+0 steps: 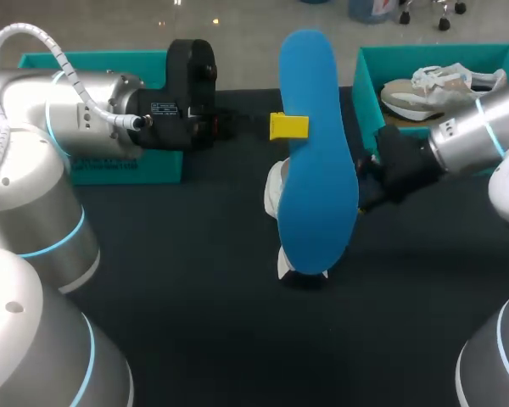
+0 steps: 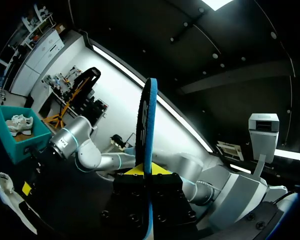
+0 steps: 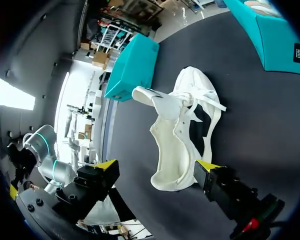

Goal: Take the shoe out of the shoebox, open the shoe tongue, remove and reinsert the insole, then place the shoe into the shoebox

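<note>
Closest to the lens bulks the left arm (image 1: 34,195), coming in from its side over the dark table (image 1: 195,322); the right arm (image 1: 483,136) enters opposite. Two teal boxes stand at the far edge: the shoebox (image 1: 365,85) by the right arm, with a second shoe (image 1: 441,85) lying in it, and another teal box (image 1: 110,165) beside the left arm. Next in size is the blue insole (image 1: 316,161), held up off the table above the shoe and seen edge-on in the left wrist view. The left gripper (image 2: 146,171) is clamped on it, one yellow tip against each face. Under it the white shoe (image 3: 182,135) lies on the table between the boxes, laces loose and tongue folded forward. The right gripper (image 3: 157,165) sits at the heel with its fingers spread wide; one tip looks just beside the heel, the other stands apart, so it grips nothing.

By my reading the insole is out and reinsertion is the step in hand. The next move likely calls for the right gripper to steady the heel while the left tilts the insole toe-first into the shoe's mouth, past the tongue
</note>
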### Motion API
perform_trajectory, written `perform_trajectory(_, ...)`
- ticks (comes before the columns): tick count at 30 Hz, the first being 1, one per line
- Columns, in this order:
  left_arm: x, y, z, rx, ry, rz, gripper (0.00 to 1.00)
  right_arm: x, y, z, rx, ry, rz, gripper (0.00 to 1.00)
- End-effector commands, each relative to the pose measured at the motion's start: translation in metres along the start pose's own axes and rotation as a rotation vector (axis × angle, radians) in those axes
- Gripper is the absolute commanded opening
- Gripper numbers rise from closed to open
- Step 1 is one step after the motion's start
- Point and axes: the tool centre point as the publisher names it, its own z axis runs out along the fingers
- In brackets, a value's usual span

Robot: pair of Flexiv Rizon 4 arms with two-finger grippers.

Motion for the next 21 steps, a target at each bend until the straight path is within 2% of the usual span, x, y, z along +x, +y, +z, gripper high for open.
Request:
perform_trajectory(1,-0.001,0.001,0.001,0.003,0.0,0.001,0.0,0.004,-0.008,-0.034,0.02,0.219,0.001,1.0)
perform_trajectory(4,-0.001,0.001,0.001,0.003,0.0,0.001,0.0,0.012,-0.009,-0.042,0.039,0.25,0.004,1.0)
perform_trajectory(9,-0.001,0.001,0.001,0.003,0.0,0.001,0.0,0.021,-0.006,-0.054,0.017,0.32,0.015,1.0)
perform_trajectory(12,-0.001,0.001,0.001,0.003,0.0,0.001,0.0,0.027,0.001,-0.061,-0.038,0.305,0.056,1.0)
perform_trajectory(16,-0.001,0.001,0.001,0.003,0.0,0.001,0.0,0.039,0.008,-0.07,-0.084,0.382,0.08,1.0)
perform_trajectory(18,-0.001,0.001,0.001,0.003,0.0,0.001,0.0,0.043,0.011,-0.073,-0.122,0.376,0.096,1.0)
perform_trajectory(21,-0.001,0.001,0.001,0.003,0.0,0.001,0.0,0.043,0.011,-0.073,-0.122,0.376,0.096,1.0)
